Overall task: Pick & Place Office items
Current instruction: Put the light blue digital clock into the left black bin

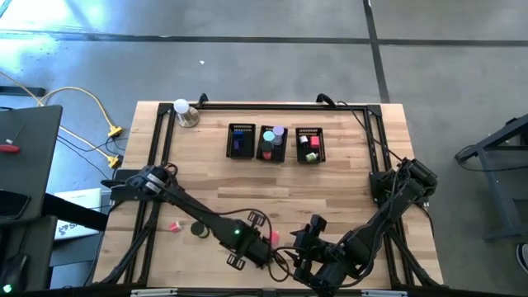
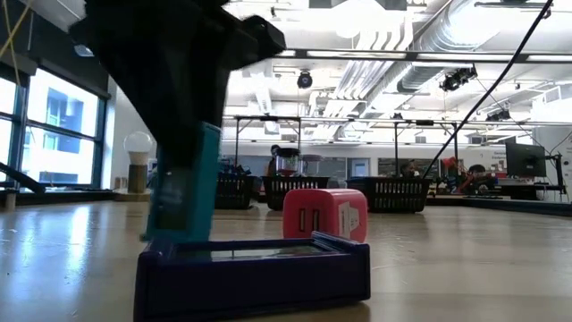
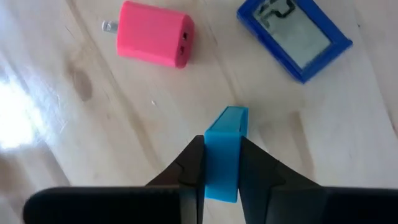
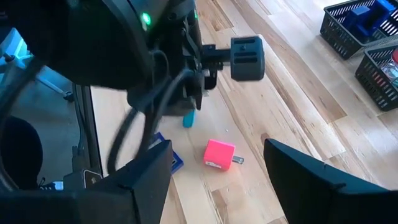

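- Teal plastic, pinched right now: left gripper [image 3: 221, 168] clamped on both flat faces of the teal block [image 3: 224, 152], standing on end at the table's near edge.
- Looks light, rigid, smooth-sided; probably slippery, so best held low and square across the broad faces, as here.
- Just beside: pink charger [image 3: 155, 34] on its side, prongs out; probably better gripped on the body, not the pins.
- Near that, flat blue-framed piece [image 3: 293, 36], lying low; likely awkward, edges only.
- Farther off, right gripper [image 4: 217, 171] hanging spread wide, holding nothing, above the same near edge.
- Well apart, mesh bins [image 1: 241, 142] at the far side.
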`<control>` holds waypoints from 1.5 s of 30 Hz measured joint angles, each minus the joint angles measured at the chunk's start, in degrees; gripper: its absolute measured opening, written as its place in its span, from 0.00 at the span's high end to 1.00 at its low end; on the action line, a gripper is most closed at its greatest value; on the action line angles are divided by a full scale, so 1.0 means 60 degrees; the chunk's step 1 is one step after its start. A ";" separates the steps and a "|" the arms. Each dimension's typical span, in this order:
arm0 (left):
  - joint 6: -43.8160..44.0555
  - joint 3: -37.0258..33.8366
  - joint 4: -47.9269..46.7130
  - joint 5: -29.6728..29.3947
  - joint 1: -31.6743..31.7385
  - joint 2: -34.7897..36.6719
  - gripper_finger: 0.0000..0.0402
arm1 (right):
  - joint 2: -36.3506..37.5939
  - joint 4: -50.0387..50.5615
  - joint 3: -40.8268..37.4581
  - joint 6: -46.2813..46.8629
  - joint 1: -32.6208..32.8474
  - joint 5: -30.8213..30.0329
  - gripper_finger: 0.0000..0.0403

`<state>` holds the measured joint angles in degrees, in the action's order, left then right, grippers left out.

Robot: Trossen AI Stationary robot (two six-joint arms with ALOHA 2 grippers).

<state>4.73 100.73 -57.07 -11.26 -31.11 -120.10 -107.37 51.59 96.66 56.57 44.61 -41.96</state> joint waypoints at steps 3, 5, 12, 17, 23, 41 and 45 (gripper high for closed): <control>0.0271 0.0000 -0.0415 -0.0312 -0.0094 0.0344 0.87 | 0.0000 0.0000 0.0000 -0.0239 -0.0002 0.0017 0.40; 0.0459 0.0000 -0.0745 -0.0503 -0.0137 0.0675 0.87 | 0.0000 0.0003 0.0000 -0.0401 -0.0002 0.0019 0.40; 0.1693 0.0000 -0.1677 -0.0643 -0.0002 0.2229 0.87 | 0.0000 0.0005 0.0000 -0.1297 -0.0115 0.0048 0.40; 0.2464 0.0011 -0.2052 -0.1513 0.0609 0.3453 0.87 | 0.0006 0.0199 0.0000 -0.2171 -0.0360 0.0069 0.40; 0.2703 0.0018 -0.2591 -0.2736 0.2261 0.4350 0.87 | 0.0140 0.0930 0.0000 -0.2793 -0.0745 0.0084 0.40; -0.1358 -0.0059 -0.2347 0.0094 0.7786 0.3607 0.87 | 0.0149 0.2874 0.0003 -0.2973 -0.1677 0.0066 0.40; -0.1850 -0.0319 -0.1868 0.0496 0.8273 0.3470 0.87 | 0.0149 0.2990 0.0004 -0.3222 -0.1895 0.0063 0.40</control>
<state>-6.37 98.81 -68.28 -8.29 18.53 -99.28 -106.48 69.53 96.68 37.24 33.24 -41.58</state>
